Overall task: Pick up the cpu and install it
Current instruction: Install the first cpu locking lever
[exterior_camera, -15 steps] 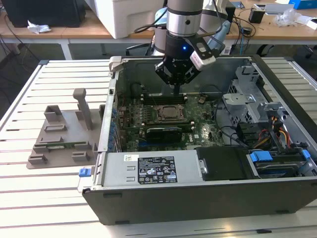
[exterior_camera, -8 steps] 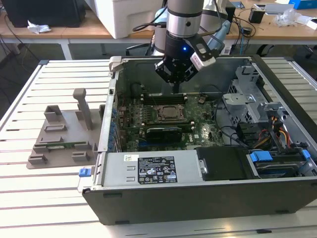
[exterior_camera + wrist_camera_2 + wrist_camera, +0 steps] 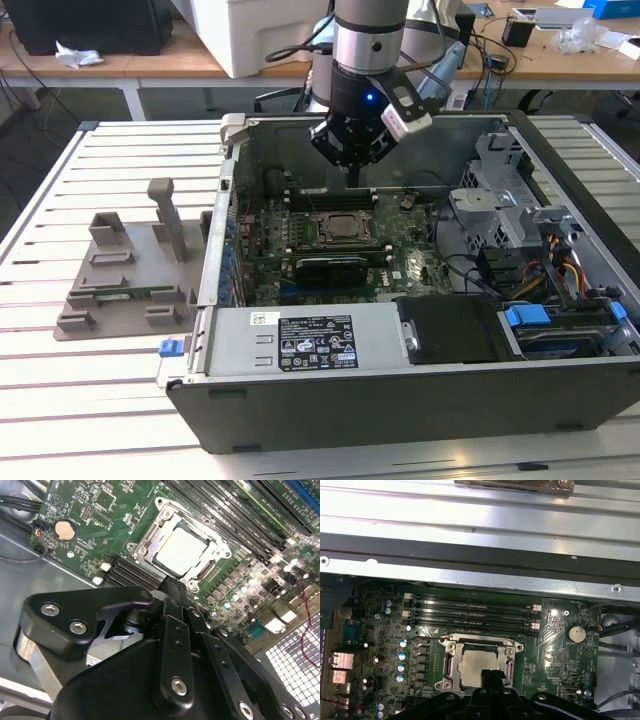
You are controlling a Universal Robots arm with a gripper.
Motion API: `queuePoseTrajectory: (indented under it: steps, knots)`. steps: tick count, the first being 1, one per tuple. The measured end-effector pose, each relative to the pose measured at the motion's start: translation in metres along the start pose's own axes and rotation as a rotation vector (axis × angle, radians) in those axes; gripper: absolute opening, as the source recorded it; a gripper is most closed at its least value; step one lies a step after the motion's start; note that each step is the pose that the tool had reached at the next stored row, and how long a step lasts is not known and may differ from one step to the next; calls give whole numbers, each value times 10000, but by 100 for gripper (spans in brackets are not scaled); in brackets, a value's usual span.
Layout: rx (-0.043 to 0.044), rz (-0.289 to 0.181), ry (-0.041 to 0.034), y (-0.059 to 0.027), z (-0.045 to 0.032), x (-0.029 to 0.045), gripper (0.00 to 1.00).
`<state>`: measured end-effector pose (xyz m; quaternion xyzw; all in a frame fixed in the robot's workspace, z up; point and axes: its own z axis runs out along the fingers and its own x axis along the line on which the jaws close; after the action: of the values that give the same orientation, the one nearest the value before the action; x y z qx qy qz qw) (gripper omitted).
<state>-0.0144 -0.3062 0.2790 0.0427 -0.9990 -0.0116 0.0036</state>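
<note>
Silver cpu (image 3: 181,551) lies flat in the socket (image 3: 148,539) on the green board (image 3: 85,515); it's square, no long axis. Gripper (image 3: 172,586) hangs above the socket's edge, tips pinched together, empty. The cpu lies just past the tips, below.

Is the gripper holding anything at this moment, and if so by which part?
Nothing is held. The gripper, shut, hangs over the cpu, which lies in the socket.

Exterior view: the case (image 3: 400,410) fills centre and right; the tray (image 3: 120,295) lies at left on the table (image 3: 70,400). First wrist view: the cpu (image 3: 475,660) sits in the socket (image 3: 451,661).
</note>
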Motion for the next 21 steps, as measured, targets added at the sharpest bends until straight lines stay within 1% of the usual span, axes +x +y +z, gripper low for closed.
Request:
queuePoseTrajectory:
  steps: [5,7,9,10,11,14,15,16,17,20,21]
  knots:
    - [-1,0,-7,5,-51,1,11]
    - [0,1,-10,9,-114,2,11]
    - [-2,1,-13,10,-119,12,11]
    - [-1,0,-12,14,-119,38,11]
    - [0,0,-12,19,-119,71,11]
    - [0,-2,-12,57,-115,209,11]
    - [-1,-1,-12,69,-113,245,11]
    - [-3,0,-13,93,-103,331,11]
    - [-2,-2,-12,106,-90,388,11]
    - [-3,0,-12,142,-38,524,11]
    - [-2,-2,-12,160,-17,583,11]
